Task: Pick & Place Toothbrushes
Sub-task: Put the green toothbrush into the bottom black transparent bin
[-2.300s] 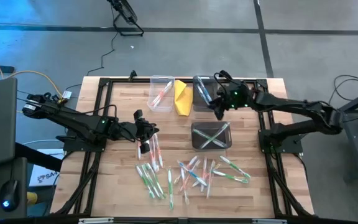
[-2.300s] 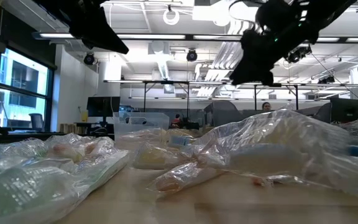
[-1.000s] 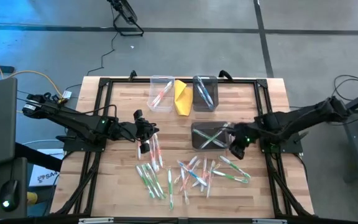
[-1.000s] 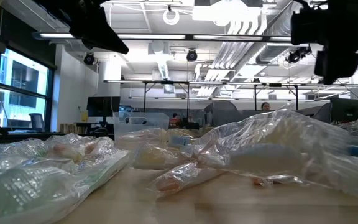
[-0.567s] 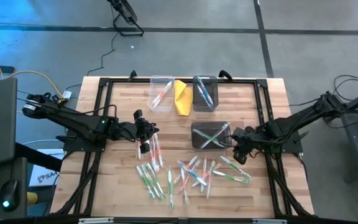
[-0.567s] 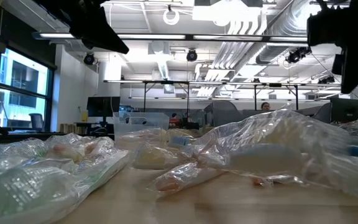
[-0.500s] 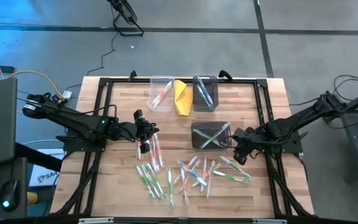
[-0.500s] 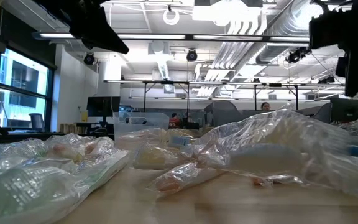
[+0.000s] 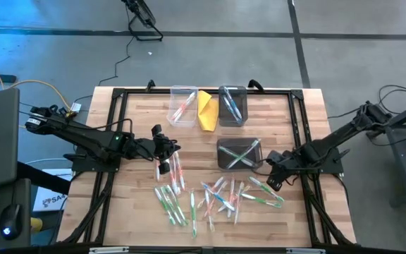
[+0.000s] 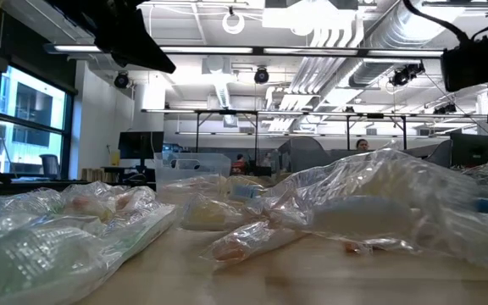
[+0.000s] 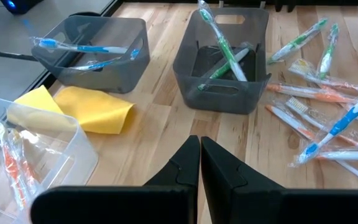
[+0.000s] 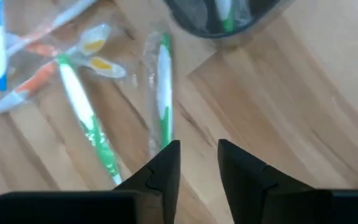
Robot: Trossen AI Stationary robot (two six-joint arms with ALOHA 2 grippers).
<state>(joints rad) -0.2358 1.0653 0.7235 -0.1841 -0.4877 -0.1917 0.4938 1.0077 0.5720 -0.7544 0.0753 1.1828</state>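
Take the dark bin (image 9: 239, 154) at the table's middle as your landmark. Well to its left, your left gripper (image 9: 165, 151) waits with its fingers (image 11: 185, 168) pressed together on nothing, clear of the work. Beyond the dark bin stand a clear bin (image 9: 182, 104) with orange brushes, a yellow cloth (image 9: 207, 109) and a grey bin (image 9: 231, 104) with blue ones, so you seem to be sorting by colour; the dark bin holds green. The loose toothbrushes (image 9: 217, 197) lie scattered in front of it. Just right of its front corner, your right gripper (image 9: 274, 178) hangs with fingers (image 12: 163, 165) slightly parted and empty, over a green brush (image 12: 164, 87), likely lining up a pick.
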